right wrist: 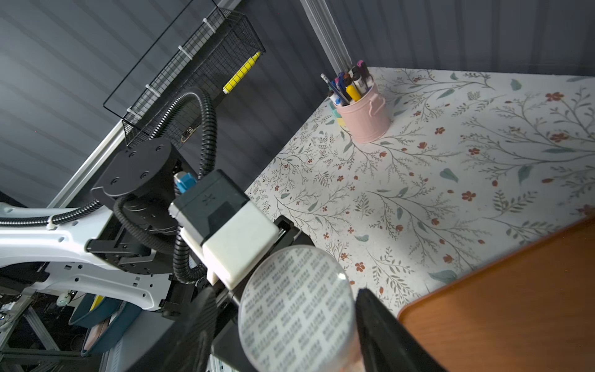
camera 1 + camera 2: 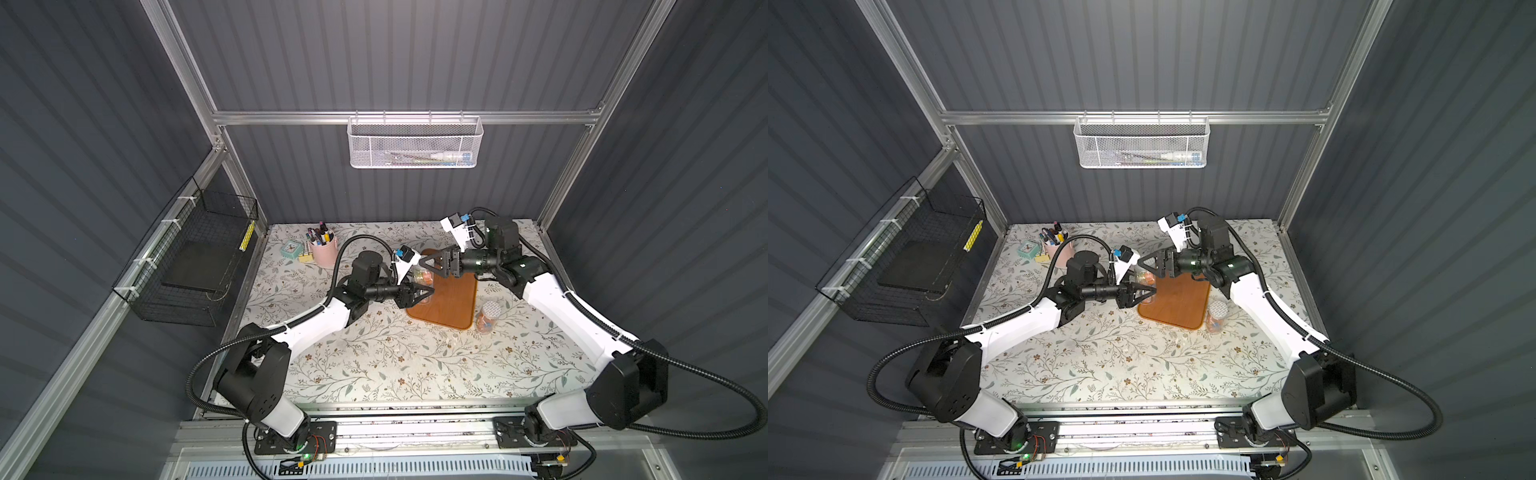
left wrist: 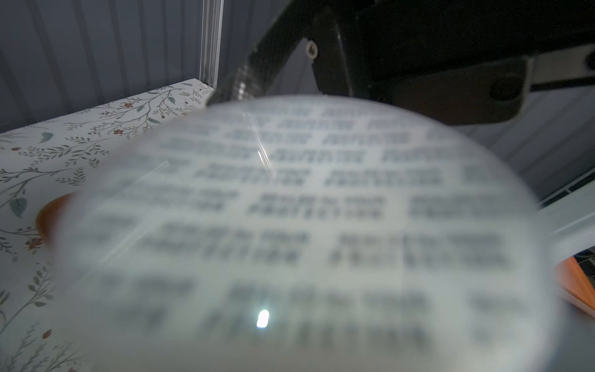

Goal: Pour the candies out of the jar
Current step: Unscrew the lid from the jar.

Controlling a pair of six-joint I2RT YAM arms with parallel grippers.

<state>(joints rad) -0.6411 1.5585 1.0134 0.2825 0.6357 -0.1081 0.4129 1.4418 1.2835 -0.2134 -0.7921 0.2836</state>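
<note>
Your left claw (image 2: 430, 292) clamps jar (image 2: 419, 279) by its body; jar upright at left edge of wooden tray (image 2: 451, 301), past middle of desk (image 2: 374, 365), toward far edge. Your right claw (image 2: 424, 264) straddles printed lid (image 1: 297, 309), one finger touching rim; cannot tell whether it grips. Lid on; candies (image 2: 425, 276) inside, orange showing through glass. Just off tray's right edge stands second lidded jar (image 2: 487, 318).
</note>
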